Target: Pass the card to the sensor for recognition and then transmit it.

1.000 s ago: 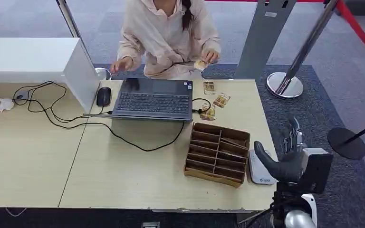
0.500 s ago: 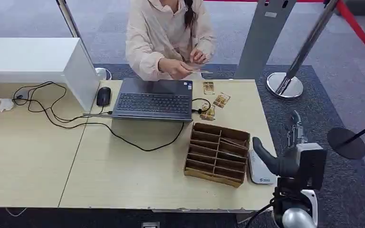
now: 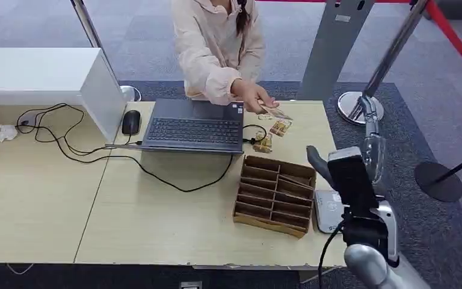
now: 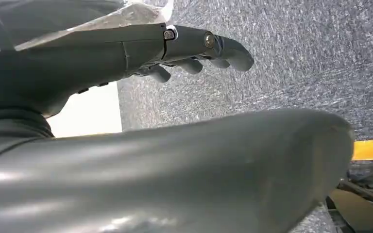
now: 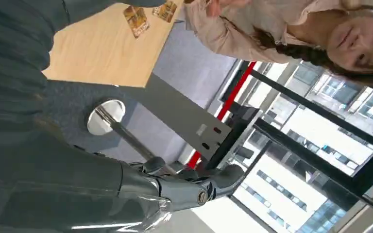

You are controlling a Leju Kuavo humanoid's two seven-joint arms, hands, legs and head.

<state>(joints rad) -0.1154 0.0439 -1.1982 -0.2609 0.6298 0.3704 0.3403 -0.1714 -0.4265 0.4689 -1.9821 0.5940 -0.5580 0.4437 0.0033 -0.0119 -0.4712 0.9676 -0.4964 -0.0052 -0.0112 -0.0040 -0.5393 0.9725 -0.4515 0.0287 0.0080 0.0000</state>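
We raise our right hand (image 3: pixel 361 159), fingers apart and empty, beside the wooden tray (image 3: pixel 275 194), while the card (image 3: pixel 275 111) sits beyond it in the person's hand (image 3: pixel 252 96), pointing toward us.

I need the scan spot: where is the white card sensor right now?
In the head view the card sensor lies flat near the table's right front edge, right beside the brown divider tray, just under the raised right hand.
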